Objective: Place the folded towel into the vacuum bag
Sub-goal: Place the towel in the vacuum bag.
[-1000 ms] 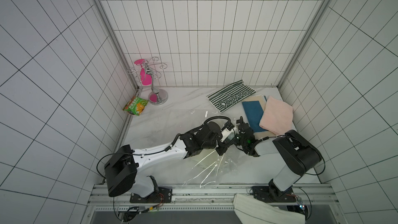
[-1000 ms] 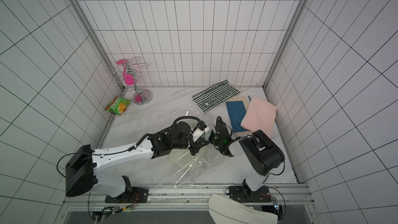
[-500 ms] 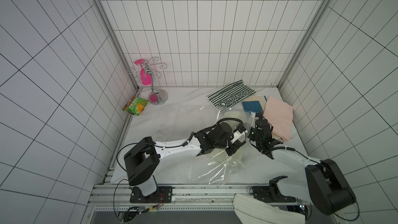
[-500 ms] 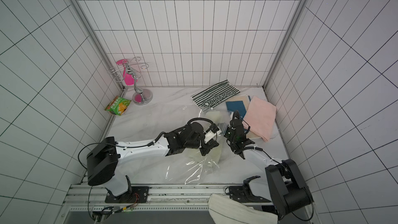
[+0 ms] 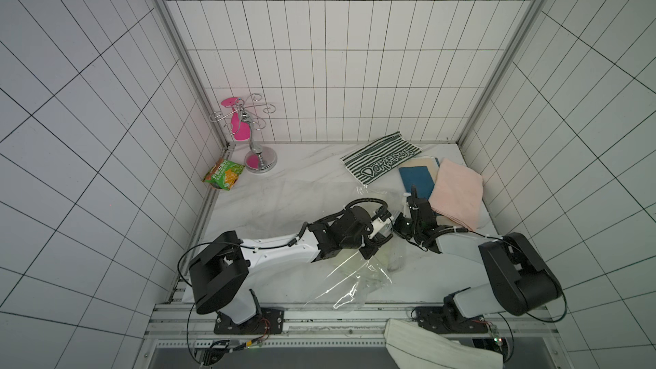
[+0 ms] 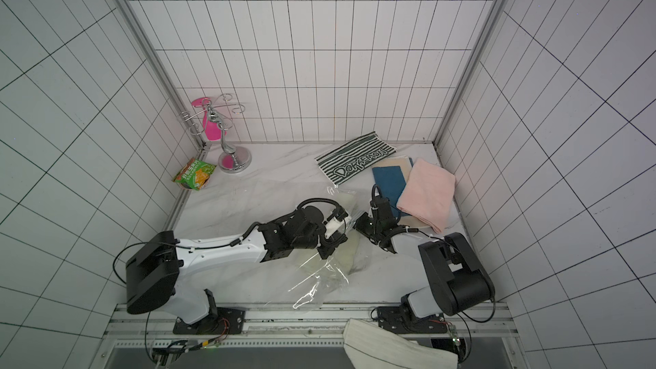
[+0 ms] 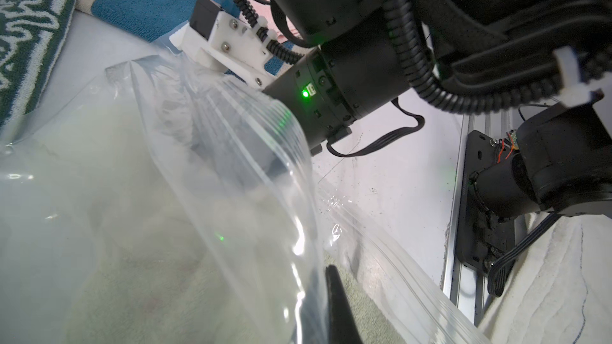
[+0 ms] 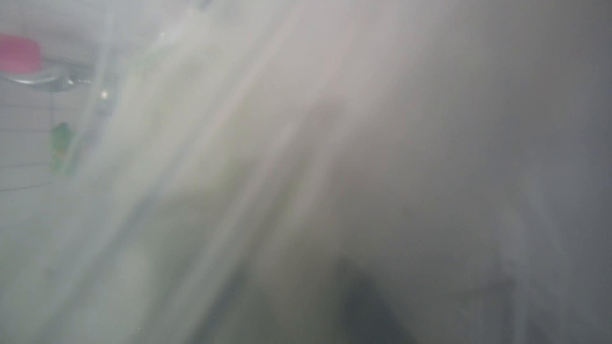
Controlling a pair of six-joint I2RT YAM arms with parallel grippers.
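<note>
The vacuum bag lies crumpled on the marble table, near its front edge, between the two arms. Its mouth faces the right arm. The folded towel, pale and greenish-white, sits inside the bag and shows through the clear film in both top views. From the left wrist view it fills the lower part of the bag, though how deep it reaches cannot be told.

The left gripper is pressed together, pinching the bag's upper lip and holding it raised off the table. The ribbed zip strip arches up from there. The right gripper reaches into the open mouth. Film covers it, and its own wrist view is only a grey blur, so whether its jaws are spread or pressed together cannot be told.

At the back right lie a striped towel, a blue towel and a pink towel, the pink one overlapping the blue. A green snack packet leans at the left wall just beside a chrome stand, well apart from the bag
</note>
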